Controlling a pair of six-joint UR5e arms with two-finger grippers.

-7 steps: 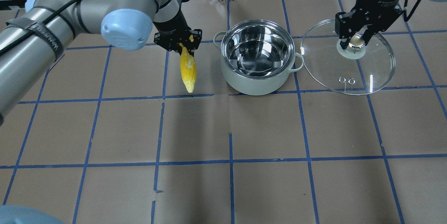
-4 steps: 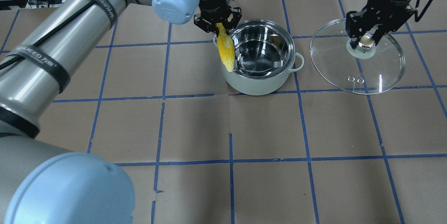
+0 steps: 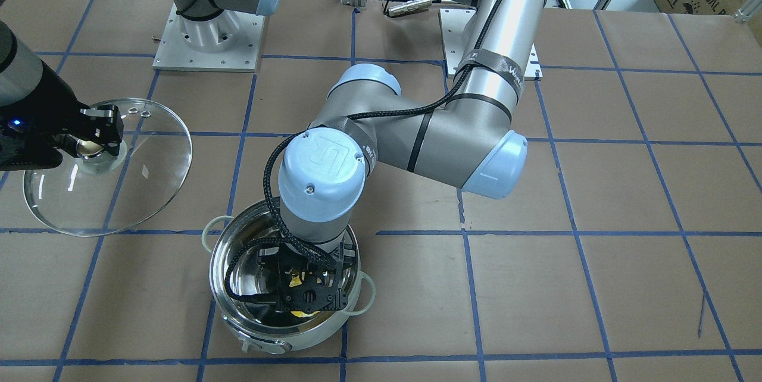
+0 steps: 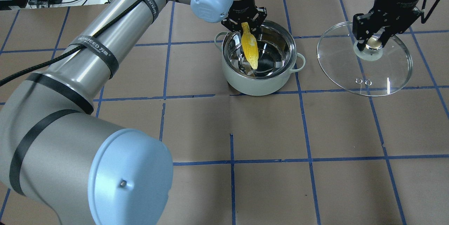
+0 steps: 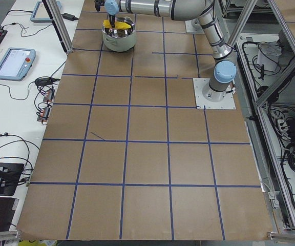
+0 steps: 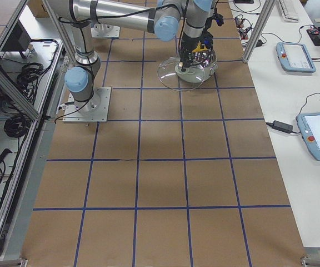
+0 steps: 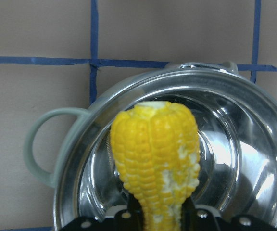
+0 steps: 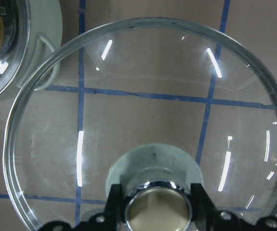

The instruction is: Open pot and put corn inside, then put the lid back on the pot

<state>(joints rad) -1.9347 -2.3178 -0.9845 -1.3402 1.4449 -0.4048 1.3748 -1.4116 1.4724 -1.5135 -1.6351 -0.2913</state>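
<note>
My left gripper (image 4: 245, 25), clamped on the yellow tapered corn ear (image 4: 250, 48), has swung it from beside the white steel pot (image 4: 257, 86) to over its mouth; release looks next. My right gripper (image 4: 371, 41) grips the round glass lid (image 4: 382, 74) nearby.

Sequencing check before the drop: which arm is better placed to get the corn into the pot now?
Left. The left end effector grips the corn, which is held roughly level over the open pot. The right end effector is off to the side, clamped on the knob of the lid.
</note>
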